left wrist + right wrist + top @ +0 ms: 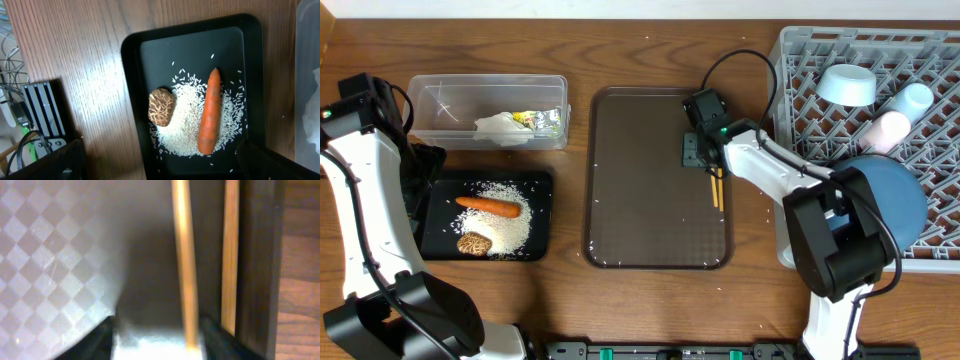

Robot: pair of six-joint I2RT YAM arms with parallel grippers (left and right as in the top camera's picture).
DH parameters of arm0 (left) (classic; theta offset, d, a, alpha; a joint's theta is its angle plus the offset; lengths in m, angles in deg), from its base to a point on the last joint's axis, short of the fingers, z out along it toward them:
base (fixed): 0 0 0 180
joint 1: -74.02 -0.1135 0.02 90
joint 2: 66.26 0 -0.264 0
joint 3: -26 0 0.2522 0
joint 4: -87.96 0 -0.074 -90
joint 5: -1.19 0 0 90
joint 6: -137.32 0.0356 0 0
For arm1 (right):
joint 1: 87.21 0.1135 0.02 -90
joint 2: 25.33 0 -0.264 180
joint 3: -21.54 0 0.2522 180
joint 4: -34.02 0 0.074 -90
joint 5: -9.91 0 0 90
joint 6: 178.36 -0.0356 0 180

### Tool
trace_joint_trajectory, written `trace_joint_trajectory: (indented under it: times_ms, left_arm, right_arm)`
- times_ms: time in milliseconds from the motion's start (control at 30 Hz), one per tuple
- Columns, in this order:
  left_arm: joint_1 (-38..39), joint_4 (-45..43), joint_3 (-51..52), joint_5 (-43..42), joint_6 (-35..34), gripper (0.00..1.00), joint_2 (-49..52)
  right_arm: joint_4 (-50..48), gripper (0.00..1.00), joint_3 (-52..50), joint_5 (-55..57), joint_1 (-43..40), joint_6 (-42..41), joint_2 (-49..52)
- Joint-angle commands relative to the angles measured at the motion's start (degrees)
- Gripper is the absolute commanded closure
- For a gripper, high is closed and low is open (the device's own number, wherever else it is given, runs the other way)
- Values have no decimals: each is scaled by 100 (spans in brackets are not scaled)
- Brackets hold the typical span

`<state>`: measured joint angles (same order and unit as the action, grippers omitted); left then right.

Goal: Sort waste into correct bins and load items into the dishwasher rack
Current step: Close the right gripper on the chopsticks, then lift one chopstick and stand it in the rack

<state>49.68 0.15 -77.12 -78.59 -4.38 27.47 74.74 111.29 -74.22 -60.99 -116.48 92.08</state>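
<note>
Chopsticks [716,188] lie on the right side of the brown tray [640,220] when seen from above. The right gripper [704,150] sits over their top ends. A blue plate [890,195], a bowl [847,85] and two cups are in the grey rack [940,250].

From the left wrist, the left gripper [160,145] is spread wide and holds nothing. It hangs over the black tray [132,100], where a carrot [210,112] lies on rice [182,135] with a brown lump [161,106] just beside it.

The right wrist view is blurry. One stick runs between the fingers [100,340], which are apart and not pinching it. The other stick lies by the tray's edge.
</note>
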Motion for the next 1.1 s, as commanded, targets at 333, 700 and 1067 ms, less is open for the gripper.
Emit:
trace_joint_trajectory:
  times_ms: [333,700,1067]
  left_arm:
    - [-24,35,-11,28,-70,2,-20]
    - [-24,35,-11,28,-70,2,-20]
    - [-24,37,-11,28,-70,2,-20]
  right_arm:
    - [66,93,-98,-136,87,15,363]
    - [50,99,-96,-138,87,205,356]
    - [225,99,-61,-1283,-146,361,-802]
